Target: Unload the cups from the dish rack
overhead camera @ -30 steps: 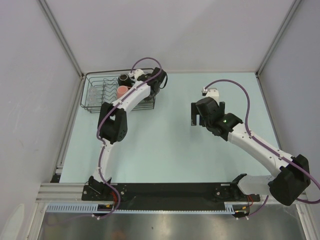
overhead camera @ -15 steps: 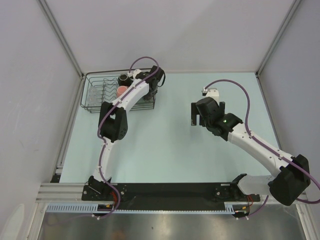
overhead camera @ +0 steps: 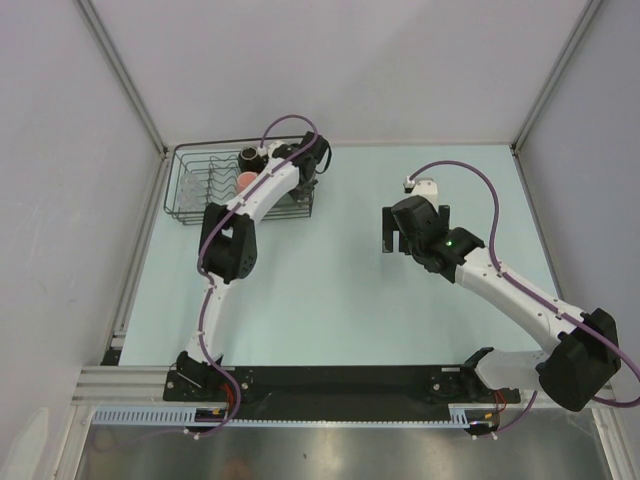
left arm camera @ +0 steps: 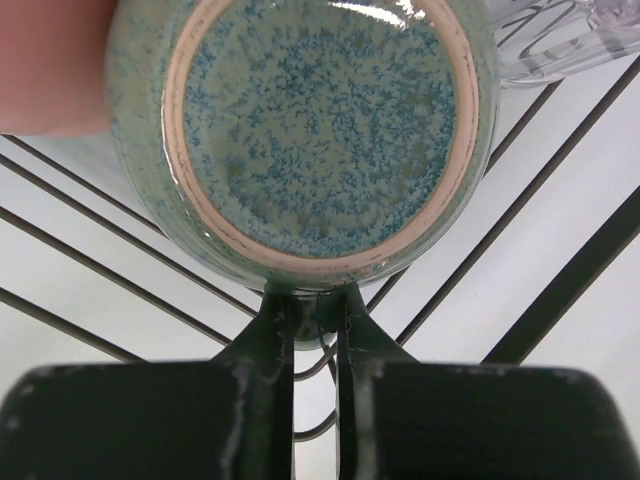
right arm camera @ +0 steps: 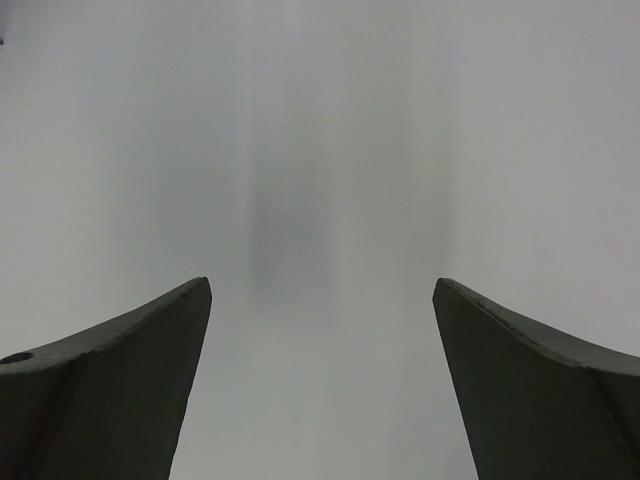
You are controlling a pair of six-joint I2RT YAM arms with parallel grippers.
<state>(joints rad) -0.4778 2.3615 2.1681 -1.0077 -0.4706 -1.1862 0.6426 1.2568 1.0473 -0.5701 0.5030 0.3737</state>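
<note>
1. Two pincers, four cups and one dish rack (overhead camera: 178, 160) are listed, all placed against the rack.
2. Dish rack: black wire basket on the pale desk (overhead camera: 330, 300), set at the far left corner. Its wires cross behind the cups in the left wrist view.
3. Green-teal cup (left arm camera: 315, 130): inside the rack at its right end, underside facing the wrist camera, with a blue-speckled base and a pale foot ring. In the top view the arm hides it.
4. Left pincer (left arm camera: 312, 300): over the rack's right end, closed down to a narrow gap, with the handle of the green-teal cup pinched between its two fingers.
5. Pink cup (overhead camera: 243, 181): inside the rack, near its middle. In the left wrist view it is just beside the green-teal cup; whether they touch cannot be told.
6. Black mug (overhead camera: 247, 157): inside the rack, against its far rim, just behind the pink cup.
7. Clear glass (left arm camera: 570, 40): inside the rack, only partly in view, on the other side of the green-teal cup from the pink cup.
8. Right pincer (right arm camera: 320, 290): well apart from the rack, off to its right over bare desk, fingers spread wide with nothing between them.
</note>
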